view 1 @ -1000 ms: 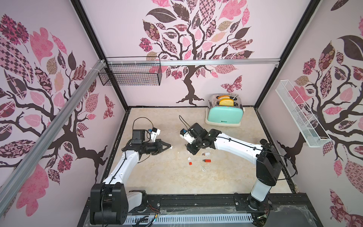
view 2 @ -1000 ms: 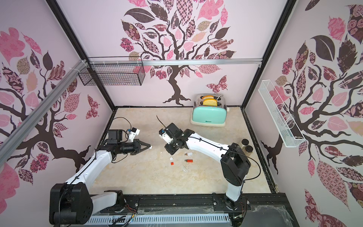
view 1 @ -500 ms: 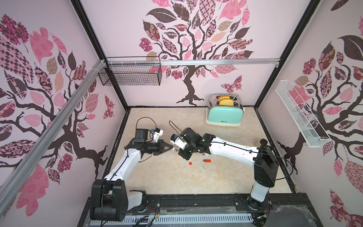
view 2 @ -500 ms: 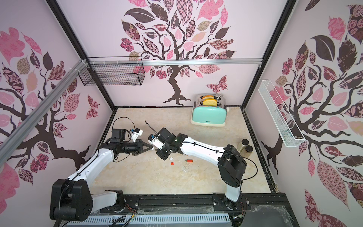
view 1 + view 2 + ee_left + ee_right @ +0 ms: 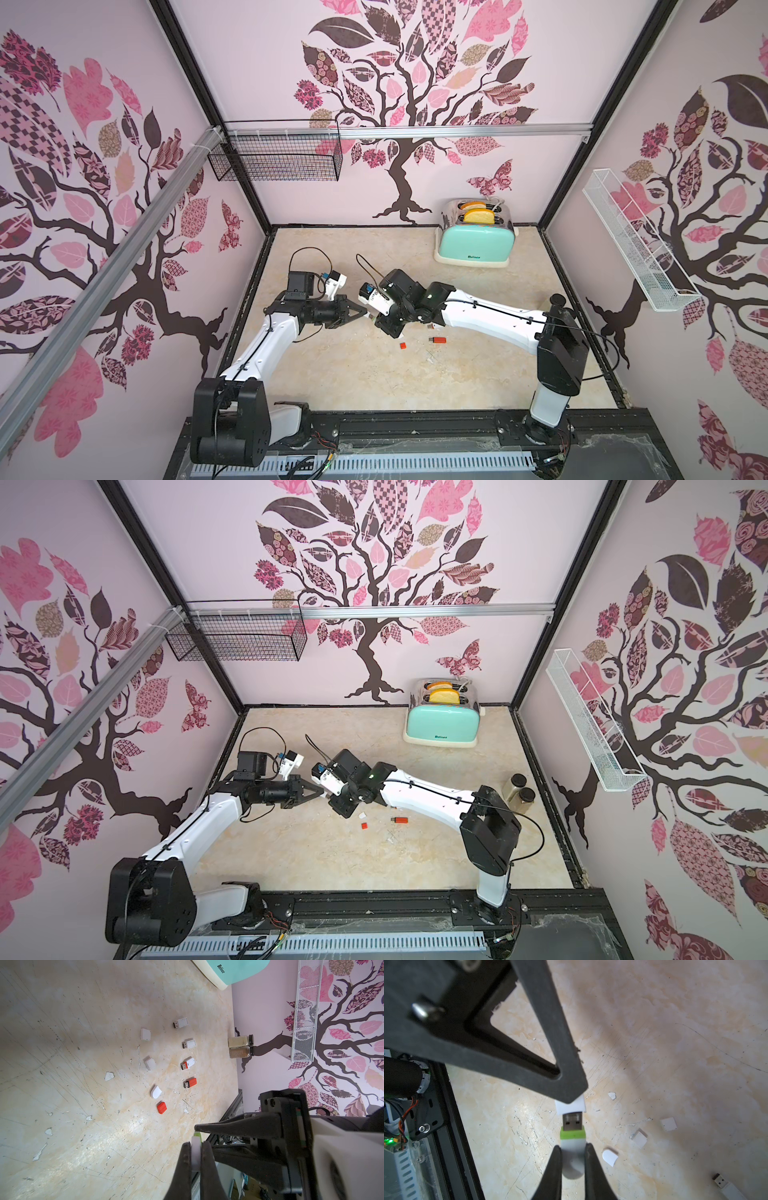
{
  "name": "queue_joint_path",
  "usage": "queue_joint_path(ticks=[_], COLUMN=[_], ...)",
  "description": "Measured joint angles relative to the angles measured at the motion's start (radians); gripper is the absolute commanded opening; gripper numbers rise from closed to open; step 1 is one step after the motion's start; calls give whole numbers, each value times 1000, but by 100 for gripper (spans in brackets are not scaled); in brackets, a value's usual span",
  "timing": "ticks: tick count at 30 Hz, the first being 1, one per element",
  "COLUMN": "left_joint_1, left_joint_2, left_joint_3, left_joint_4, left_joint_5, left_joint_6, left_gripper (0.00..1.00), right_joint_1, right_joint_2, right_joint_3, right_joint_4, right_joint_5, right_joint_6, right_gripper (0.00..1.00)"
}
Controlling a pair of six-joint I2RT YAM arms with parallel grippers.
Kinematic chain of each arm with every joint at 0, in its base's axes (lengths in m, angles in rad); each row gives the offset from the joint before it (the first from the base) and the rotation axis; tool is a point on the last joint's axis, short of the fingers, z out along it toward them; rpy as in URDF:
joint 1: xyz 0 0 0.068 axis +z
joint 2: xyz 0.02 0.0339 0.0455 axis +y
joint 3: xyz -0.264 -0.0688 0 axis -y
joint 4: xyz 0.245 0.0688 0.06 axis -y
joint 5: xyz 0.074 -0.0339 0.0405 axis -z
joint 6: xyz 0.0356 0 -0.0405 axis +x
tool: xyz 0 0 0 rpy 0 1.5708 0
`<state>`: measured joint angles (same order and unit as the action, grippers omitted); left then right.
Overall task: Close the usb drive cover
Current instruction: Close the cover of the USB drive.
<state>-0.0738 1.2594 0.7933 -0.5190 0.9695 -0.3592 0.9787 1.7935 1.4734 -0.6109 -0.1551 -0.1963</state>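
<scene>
My left gripper [image 5: 195,1145] is shut on a white usb drive cover [image 5: 195,1153], gripped by its flat sides. My right gripper [image 5: 572,1147] is shut on the white usb drive [image 5: 573,1159], which has a green band [image 5: 572,1134]. The drive's bare metal plug [image 5: 572,1121] points straight at the cover [image 5: 571,1106], with its tip right at the cover's mouth. In both top views the two grippers meet tip to tip above the left middle of the table, left gripper [image 5: 362,312] facing right gripper [image 5: 377,319].
Several more drives and loose caps lie on the table, among them a red cap [image 5: 402,345] and a red drive [image 5: 438,340]. A mint toaster [image 5: 476,239] stands at the back. Two spice jars [image 5: 517,789] stand by the right wall.
The right gripper has swung left with the drive, and the left gripper has moved right with the cover. They were apart and now meet tip to tip.
</scene>
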Motion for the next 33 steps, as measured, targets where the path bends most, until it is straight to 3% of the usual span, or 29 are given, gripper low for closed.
queue_joint_path(ticks=[33], left_joint_1=[-28], left_joint_2=[11], left_joint_3=[3], left_joint_4=[5], left_joint_5=[-3], left_joint_6=[5], left_gripper=[0], right_joint_1=[6], right_joint_2=[13], right_joint_3=[26], right_joint_4=[-14], right_joint_5=[11], right_joint_6=[-10], right_gripper=[7])
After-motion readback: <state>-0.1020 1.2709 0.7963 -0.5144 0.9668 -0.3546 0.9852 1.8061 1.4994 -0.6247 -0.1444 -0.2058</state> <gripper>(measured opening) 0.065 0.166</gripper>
